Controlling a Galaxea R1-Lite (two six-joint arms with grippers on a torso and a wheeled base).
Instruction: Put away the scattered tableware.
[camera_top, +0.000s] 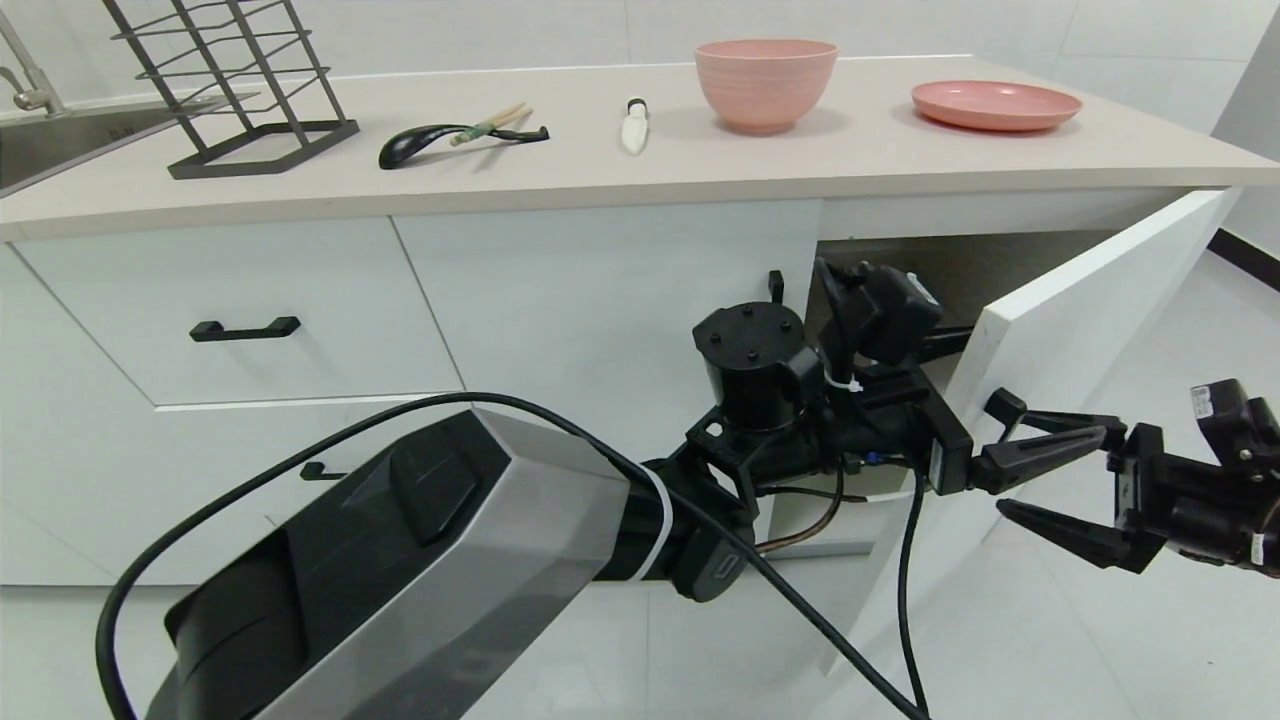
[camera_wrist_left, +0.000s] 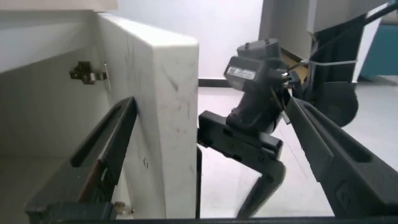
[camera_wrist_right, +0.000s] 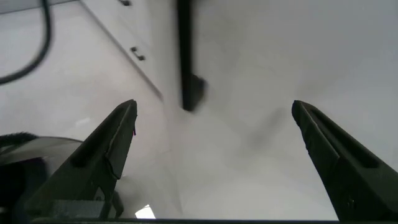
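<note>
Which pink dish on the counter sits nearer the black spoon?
The pink bowl, the deep one; the flat pink plate lies farther right, away from the black spoon.

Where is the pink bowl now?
In the head view, the pink bowl stands on the countertop, right of centre, between the white utensil and the pink plate.

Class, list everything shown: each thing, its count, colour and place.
bowl: 1, pink, counter, right of middle
plate: 1, pink, counter, far right
spoon: 1, black, counter, beside rack
chopsticks: 1 pair, tan, across spoon
utensil: 1, white, left of bowl
rack: 1, black, by sink
sink: 1, steel, far left
door: 1, white, open, under counter
left hand: black, open, astride door edge
right hand: black, open, outside door
</note>
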